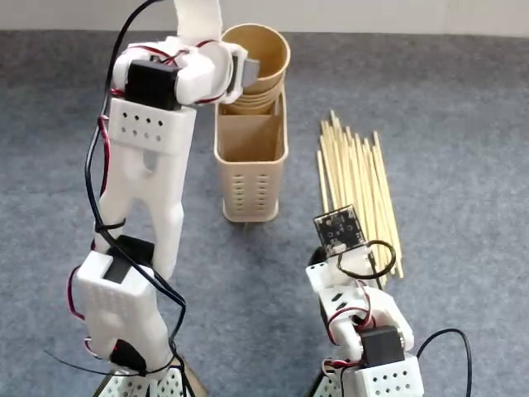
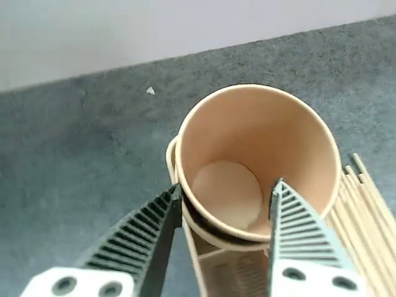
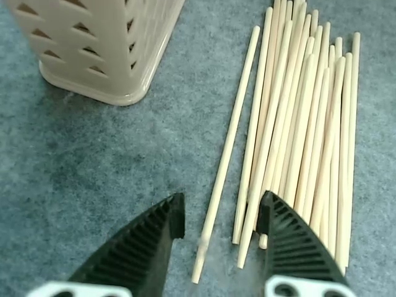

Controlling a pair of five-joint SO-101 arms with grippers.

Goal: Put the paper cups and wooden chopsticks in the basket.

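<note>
A tan paper cup (image 1: pixel 258 56) (image 2: pixel 257 158) sits nested on other cups in the far compartment of the beige slotted basket (image 1: pixel 250 178) (image 3: pixel 102 43). My left gripper (image 2: pixel 226 198) hovers at the cup's rim, open; one finger (image 2: pixel 148 238) is beside the cup's wall and the other (image 2: pixel 297 229) is over its mouth. A bundle of wooden chopsticks (image 1: pixel 359 186) (image 3: pixel 303 124) lies right of the basket. My right gripper (image 3: pixel 219 216) is open just above the carpet at their near ends, with one stray chopstick (image 3: pixel 226 154) running between its fingers.
The basket's near compartment (image 1: pixel 248 136) looks open inside. Grey carpet (image 1: pixel 463 124) surrounds everything. The left arm (image 1: pixel 145 182) stretches along the basket's left side; the right arm's base (image 1: pixel 368 347) is at the near right.
</note>
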